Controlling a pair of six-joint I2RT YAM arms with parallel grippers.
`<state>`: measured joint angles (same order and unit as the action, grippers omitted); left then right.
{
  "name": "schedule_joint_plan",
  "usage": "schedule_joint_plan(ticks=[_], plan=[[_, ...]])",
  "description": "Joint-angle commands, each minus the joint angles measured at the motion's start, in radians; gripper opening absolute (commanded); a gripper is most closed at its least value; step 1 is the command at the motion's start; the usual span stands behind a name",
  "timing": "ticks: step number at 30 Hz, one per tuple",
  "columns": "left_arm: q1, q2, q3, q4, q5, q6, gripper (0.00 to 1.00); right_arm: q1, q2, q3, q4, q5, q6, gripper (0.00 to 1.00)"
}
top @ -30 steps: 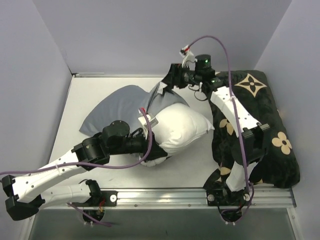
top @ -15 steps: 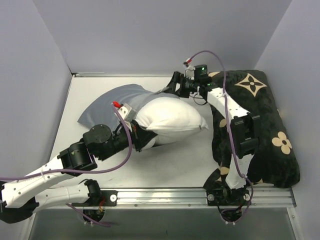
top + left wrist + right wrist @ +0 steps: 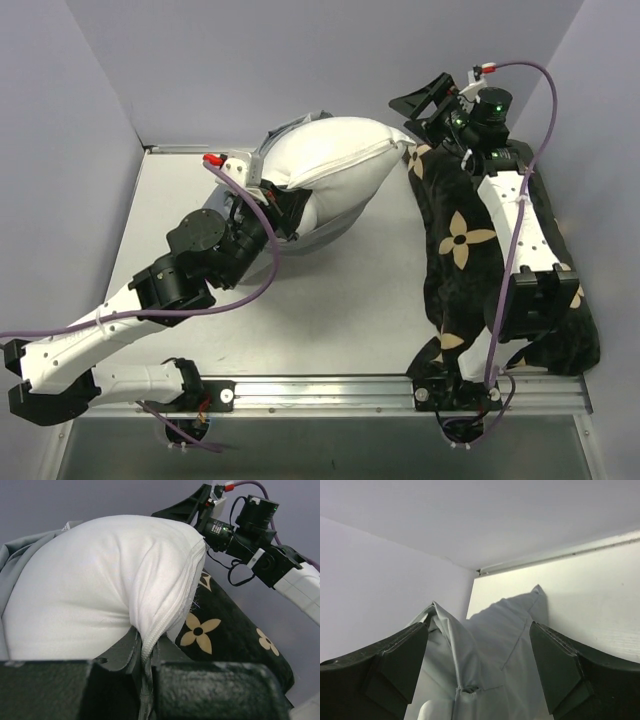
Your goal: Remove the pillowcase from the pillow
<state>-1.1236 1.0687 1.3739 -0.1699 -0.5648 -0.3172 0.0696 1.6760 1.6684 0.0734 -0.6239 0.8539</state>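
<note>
My left gripper [image 3: 283, 205] is shut on the zip seam of the white pillow [image 3: 335, 165] and holds it up off the table, tilted toward the back wall. In the left wrist view the seam and a fold of grey cloth run down between the shut jaws [image 3: 146, 662] under the pillow [image 3: 85, 585]. The grey pillowcase [image 3: 285, 131] hangs loose around the pillow's far left end and shows in the left wrist view [image 3: 17, 555]. My right gripper [image 3: 428, 98] is open and empty, up to the right of the pillow. Its wrist view looks between the gripper's spread fingers [image 3: 479, 630] at the pillowcase [image 3: 492, 640].
A black plush cushion with tan flowers [image 3: 470, 250] lies along the right side under the right arm, its edge next to the pillow [image 3: 225, 635]. The enclosure walls stand close behind and on both sides. The white table [image 3: 360, 300] lies below.
My left arm has lifted the pillow up and toward the back wall. My right gripper has opened wider and swung up to the right.
</note>
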Motion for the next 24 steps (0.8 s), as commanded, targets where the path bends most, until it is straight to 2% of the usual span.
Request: schedule_joint_plan(ticks=[1, 3, 10, 14, 15, 19, 24], plan=[[-0.001, 0.017, 0.129, 0.233, -0.078, 0.052, 0.00, 0.005, -0.065, 0.083, -0.039, 0.061, 0.062, 0.85], [0.001, 0.046, 0.172, 0.250, -0.105, 0.084, 0.00, 0.019, -0.099, 0.070, -0.064, 0.091, 0.043, 0.85], [0.011, 0.134, 0.312, 0.224, -0.153, 0.136, 0.00, 0.042, -0.309, -0.131, -0.069, 0.260, 0.040, 0.85], [0.021, 0.172, 0.344, 0.221, -0.161, 0.139, 0.00, 0.068, -0.358, -0.145, -0.067, 0.253, 0.037, 0.85], [0.024, 0.177, 0.352, 0.219, -0.161, 0.139, 0.00, 0.088, -0.366, -0.147, -0.069, 0.248, 0.031, 0.85], [0.044, 0.207, 0.389, 0.208, -0.141, 0.138, 0.00, 0.309, -0.386, -0.136, -0.145, 0.328, -0.084, 0.84], [0.054, 0.238, 0.436, 0.196, -0.135, 0.138, 0.00, 0.436, -0.401, -0.174, -0.152, 0.404, -0.116, 0.84]])
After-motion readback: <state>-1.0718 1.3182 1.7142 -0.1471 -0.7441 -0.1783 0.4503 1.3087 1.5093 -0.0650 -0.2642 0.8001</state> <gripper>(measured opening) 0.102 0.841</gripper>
